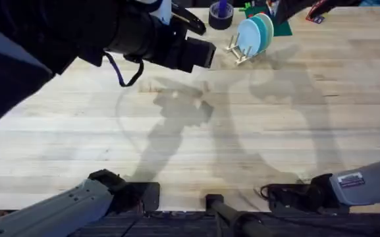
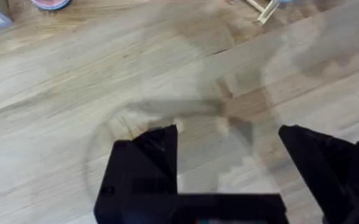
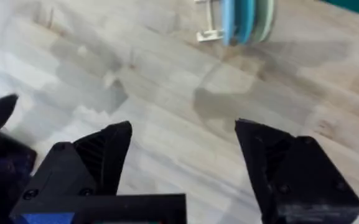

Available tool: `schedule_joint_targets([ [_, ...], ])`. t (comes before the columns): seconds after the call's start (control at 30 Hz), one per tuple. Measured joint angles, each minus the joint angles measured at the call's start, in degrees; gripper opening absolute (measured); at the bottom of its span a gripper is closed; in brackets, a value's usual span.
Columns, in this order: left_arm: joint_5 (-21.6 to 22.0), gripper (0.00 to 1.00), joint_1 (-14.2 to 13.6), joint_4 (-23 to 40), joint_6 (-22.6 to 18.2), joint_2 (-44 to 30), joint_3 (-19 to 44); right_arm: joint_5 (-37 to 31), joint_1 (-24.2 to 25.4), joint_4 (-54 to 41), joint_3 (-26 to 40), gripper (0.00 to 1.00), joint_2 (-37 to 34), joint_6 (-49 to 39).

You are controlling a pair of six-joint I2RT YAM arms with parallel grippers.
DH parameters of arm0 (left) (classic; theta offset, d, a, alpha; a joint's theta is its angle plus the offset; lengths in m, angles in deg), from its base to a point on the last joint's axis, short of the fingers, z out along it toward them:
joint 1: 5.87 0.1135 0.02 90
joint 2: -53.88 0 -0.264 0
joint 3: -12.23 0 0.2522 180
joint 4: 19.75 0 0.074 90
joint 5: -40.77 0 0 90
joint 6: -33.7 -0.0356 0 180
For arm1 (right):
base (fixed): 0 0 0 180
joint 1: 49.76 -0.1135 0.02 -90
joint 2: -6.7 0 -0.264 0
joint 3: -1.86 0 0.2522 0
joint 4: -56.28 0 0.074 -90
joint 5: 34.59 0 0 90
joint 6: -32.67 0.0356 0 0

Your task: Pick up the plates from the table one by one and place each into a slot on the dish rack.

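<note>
Both my grippers, left gripper point(image 2: 228, 155) and right gripper point(image 3: 182, 155), hang spread and empty since the plates point(image 1: 255, 33) already stand slotted in the dish rack point(image 1: 237, 52).

Bare table point(image 1: 196, 151) spreads wide before me, free to cross. At its far edge the dish rack point(image 1: 241, 51) with upright plates point(image 1: 254, 33) blocks passage, the tape roll point(image 1: 220, 16) crowding just beside it.

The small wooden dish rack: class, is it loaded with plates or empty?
Loaded. The small light-wood dish rack holds round pale blue and teal-green plates standing on edge between its pegs; the right wrist view shows them upright too.
</note>
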Motion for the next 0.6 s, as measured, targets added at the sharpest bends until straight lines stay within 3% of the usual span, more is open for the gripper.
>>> schedule_joint_targets([
  [0.3,0.0,0.995,0.0,2.18,0.0,-0.01,-0.01,-1.36,-6.25,-0.25,-9.83,0.995,8.37,-0.01],
  [0.6,0.0,0.995,0.0,2.95,0.0,0.01,-0.01,-1.79,-6.83,-2.98,-10.91,0.995,10.46,0.0],
])
